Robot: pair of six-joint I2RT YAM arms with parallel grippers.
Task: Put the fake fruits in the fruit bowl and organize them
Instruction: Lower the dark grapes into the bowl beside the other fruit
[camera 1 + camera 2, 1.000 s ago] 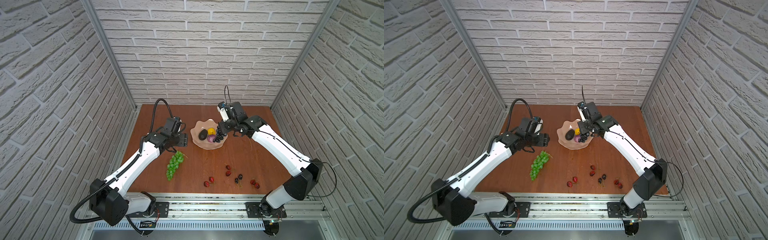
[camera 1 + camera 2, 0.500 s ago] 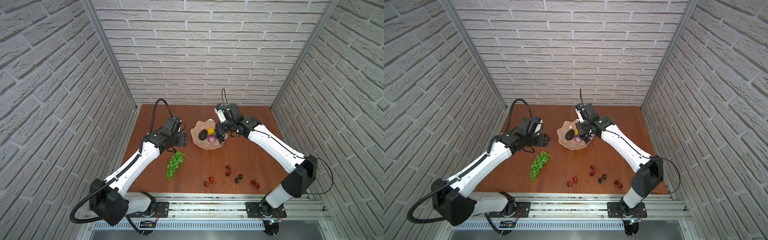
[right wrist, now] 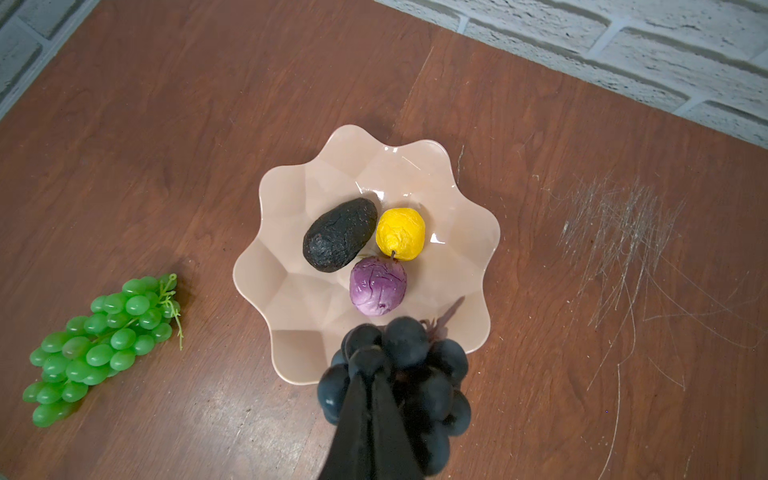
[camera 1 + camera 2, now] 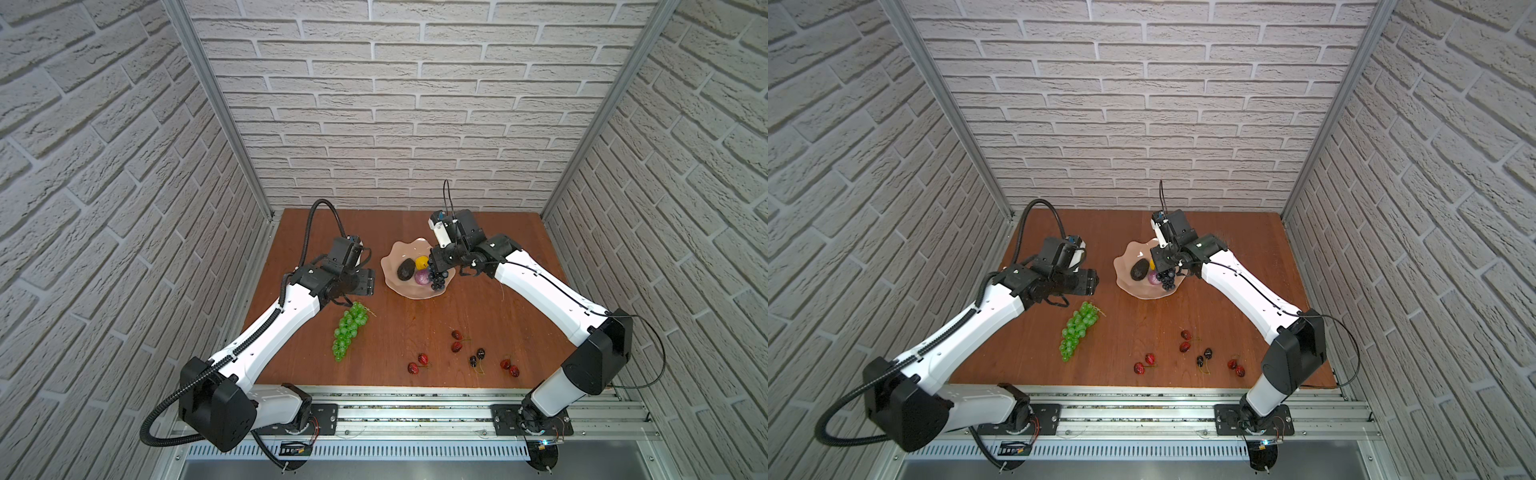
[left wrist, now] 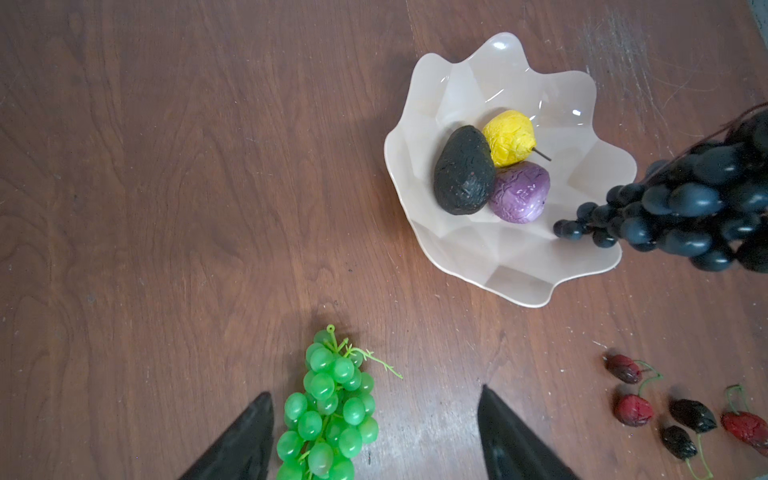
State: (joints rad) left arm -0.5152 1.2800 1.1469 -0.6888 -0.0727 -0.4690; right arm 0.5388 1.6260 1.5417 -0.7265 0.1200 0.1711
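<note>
- A brown wooden worktop sits inside white brick walls, with two white robot arms reaching in from the near edge.
- The right end effector has its fingers pressed together, clamped on a bunch of dark grapes.
- The dark bunch hangs straight below that end effector, over the near right edge of a pale pink, wavy-rimmed bowl. I cannot tell whether it touches the bowl.
- Three fruits lie touching in the middle of the bowl: a dark avocado, a small yellow fruit and a purple round fruit.
- The left end effector has its fingers wide apart and holds nothing.
- It hovers to the left of the bowl, above the stem end of a bunch of green grapes. In the left wrist view the bunch lies between the two fingers.
- In both top views the green bunch lies flat on the worktop, near the bowl but apart from it.
- Red and dark cherries are scattered along the front of the worktop, well apart from both end effectors.
</note>
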